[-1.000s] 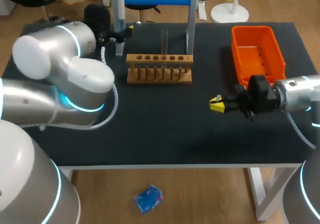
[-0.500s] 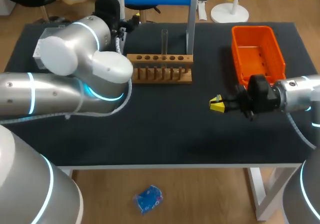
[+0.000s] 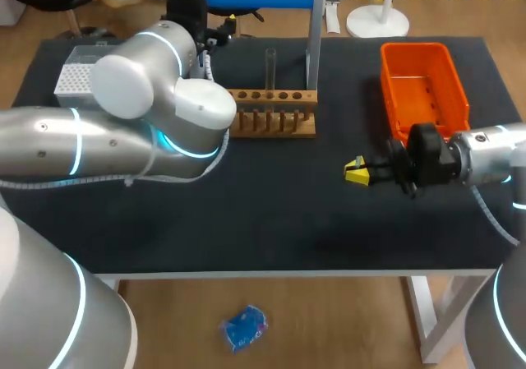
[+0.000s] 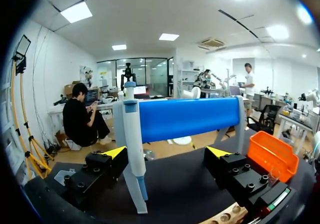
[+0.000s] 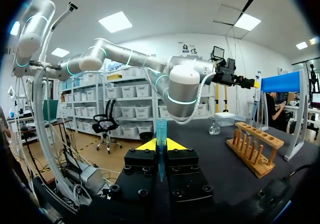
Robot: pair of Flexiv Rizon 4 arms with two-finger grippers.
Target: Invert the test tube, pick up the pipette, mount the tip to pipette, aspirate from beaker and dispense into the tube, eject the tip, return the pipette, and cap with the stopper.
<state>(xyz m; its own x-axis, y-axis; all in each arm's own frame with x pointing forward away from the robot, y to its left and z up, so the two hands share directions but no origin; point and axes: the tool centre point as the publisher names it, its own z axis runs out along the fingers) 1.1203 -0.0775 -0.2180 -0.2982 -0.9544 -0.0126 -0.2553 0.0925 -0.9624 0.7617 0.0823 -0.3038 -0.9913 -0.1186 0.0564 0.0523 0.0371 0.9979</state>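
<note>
At eleven o'clock on the desk (image 3: 271, 196), the left gripper (image 4: 167, 153) spreads its fingers wide around the hanging pipette (image 4: 131, 149), seemingly not yet touching it, ready to grasp. The test tube (image 3: 269, 66) stands racked at twelve. At four, the right gripper (image 3: 356, 172) pinches a tip (image 5: 161, 134), ready for mounting.

Desk (image 3: 271, 221): black matte top, white legs (image 3: 427, 324) at 5 o'clock in the head view.
Floor (image 3: 345, 320): light wood boards, 6 o'clock beyond the desk's near edge.
Walls (image 4: 50, 64): plain white.
Light: bright rectangular ceiling panels (image 4: 76, 12), lit, 11 o'clock in the left wrist view.
</note>
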